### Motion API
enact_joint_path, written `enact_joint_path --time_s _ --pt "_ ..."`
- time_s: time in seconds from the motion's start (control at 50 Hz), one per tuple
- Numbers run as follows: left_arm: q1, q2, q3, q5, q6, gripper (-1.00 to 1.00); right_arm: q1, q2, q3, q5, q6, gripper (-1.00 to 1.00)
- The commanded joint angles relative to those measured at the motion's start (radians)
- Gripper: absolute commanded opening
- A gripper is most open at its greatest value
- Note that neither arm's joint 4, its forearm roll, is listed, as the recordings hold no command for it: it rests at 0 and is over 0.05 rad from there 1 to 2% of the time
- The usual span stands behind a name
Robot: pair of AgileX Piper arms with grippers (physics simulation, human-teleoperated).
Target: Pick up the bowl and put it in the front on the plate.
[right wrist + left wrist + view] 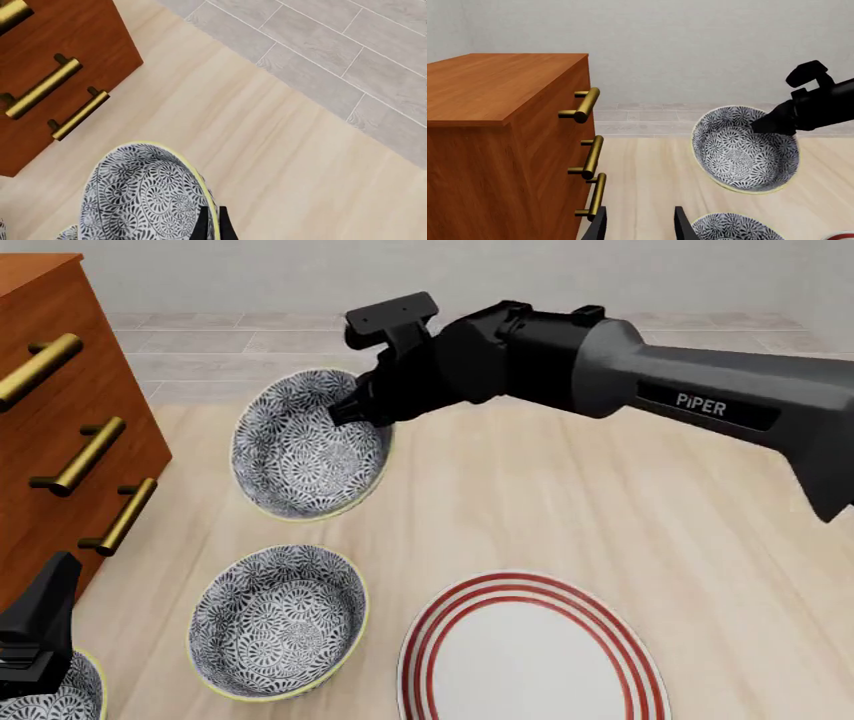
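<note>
The blue-and-white floral bowl [300, 450] hangs tilted above the back of the table, its inside facing the front. My right gripper [358, 412] is shut on its pale yellow rim. In the right wrist view the fingers [211, 225] pinch that rim of the bowl [140, 195]. The same bowl [744, 150] also shows in the left wrist view. The white plate [527, 660] with red rings lies flat at the front right, with nothing on it. My left gripper [639, 227] stands open and holds nothing, low at the front left [54, 580].
A second identical bowl [278, 620] sits on the table left of the plate, and a third [54, 700] lies at the front left corner under my left arm. A wooden drawer cabinet [60, 390] with brass handles stands along the left side.
</note>
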Motion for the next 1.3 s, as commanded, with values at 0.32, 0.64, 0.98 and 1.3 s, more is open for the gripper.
enact_joint_path --time_s 0.32,0.64,0.98,1.3 --pt "0.0 0.0 0.0 0.0 0.0 1.0 -0.027 -0.169 0.202 -0.061 0.013 -1.0" --pt "0.0 0.0 0.0 0.0 0.0 1.0 -0.023 -0.223 0.278 -0.084 0.032 -1.0" --pt "0.0 0.0 0.0 0.0 0.0 1.0 -0.009 -0.274 0.41 -0.124 0.059 -1.0" --pt "0.0 0.0 0.0 0.0 0.0 1.0 -0.01 -0.331 0.473 -0.115 0.071 -1.0"
